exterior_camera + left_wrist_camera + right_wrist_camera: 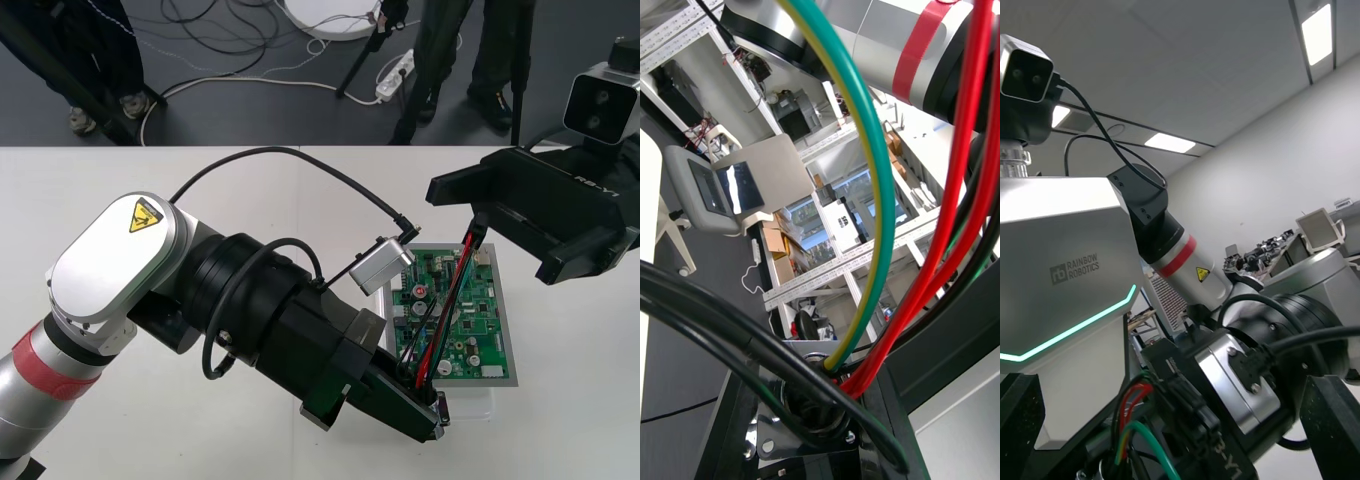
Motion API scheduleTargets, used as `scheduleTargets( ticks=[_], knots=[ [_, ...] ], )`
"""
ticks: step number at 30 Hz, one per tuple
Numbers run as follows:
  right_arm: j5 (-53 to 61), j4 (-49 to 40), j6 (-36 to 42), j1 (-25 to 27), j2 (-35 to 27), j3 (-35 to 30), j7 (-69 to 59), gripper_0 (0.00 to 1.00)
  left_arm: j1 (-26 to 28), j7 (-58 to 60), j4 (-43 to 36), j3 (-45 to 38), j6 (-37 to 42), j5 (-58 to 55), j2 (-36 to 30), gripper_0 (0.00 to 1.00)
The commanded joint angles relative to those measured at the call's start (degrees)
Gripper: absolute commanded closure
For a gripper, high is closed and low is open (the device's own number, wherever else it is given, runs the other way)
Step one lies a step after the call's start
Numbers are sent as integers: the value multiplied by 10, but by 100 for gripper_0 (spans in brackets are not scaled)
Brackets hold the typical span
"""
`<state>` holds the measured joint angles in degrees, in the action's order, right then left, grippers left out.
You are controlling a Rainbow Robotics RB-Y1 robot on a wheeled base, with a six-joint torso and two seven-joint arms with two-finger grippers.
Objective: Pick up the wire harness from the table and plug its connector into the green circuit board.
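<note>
The left gripper (pixel 428 405), at the green circuit board's (pixel 485 300) seven o'clock corner, clamps the wire harness (pixel 452 295) by its socket (pixel 801 409). Its light, springy wires rise toward the right gripper (pixel 490 230) at one o'clock, jaws spread. I judge the stiff plug the best hold.

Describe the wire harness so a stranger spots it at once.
Find the green circuit board at the table's right side. Over it the wire harness runs from the left hand at the near edge toward the right hand at the far edge. Unlike the arm's thick black cable, it is thin red, black and green strands.
</note>
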<state>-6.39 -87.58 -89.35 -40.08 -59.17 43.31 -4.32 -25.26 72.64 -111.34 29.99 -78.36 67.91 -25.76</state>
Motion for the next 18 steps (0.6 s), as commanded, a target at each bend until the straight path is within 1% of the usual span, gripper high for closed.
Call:
scheduleTargets(
  ticks=[1, 5, 18],
  knots=[
    [13, -41, -7, 21, -13, -23, -22, 0, -10, -22, -7, 10, 29, -12, -10, 100],
    [13, -53, -7, 29, -19, -26, -21, 0, -9, -22, -7, 10, 31, -15, -10, 100],
    [19, -54, -7, 30, -27, -27, -21, 0, -8, -23, -7, 9, 32, -17, -10, 100]
  ],
)
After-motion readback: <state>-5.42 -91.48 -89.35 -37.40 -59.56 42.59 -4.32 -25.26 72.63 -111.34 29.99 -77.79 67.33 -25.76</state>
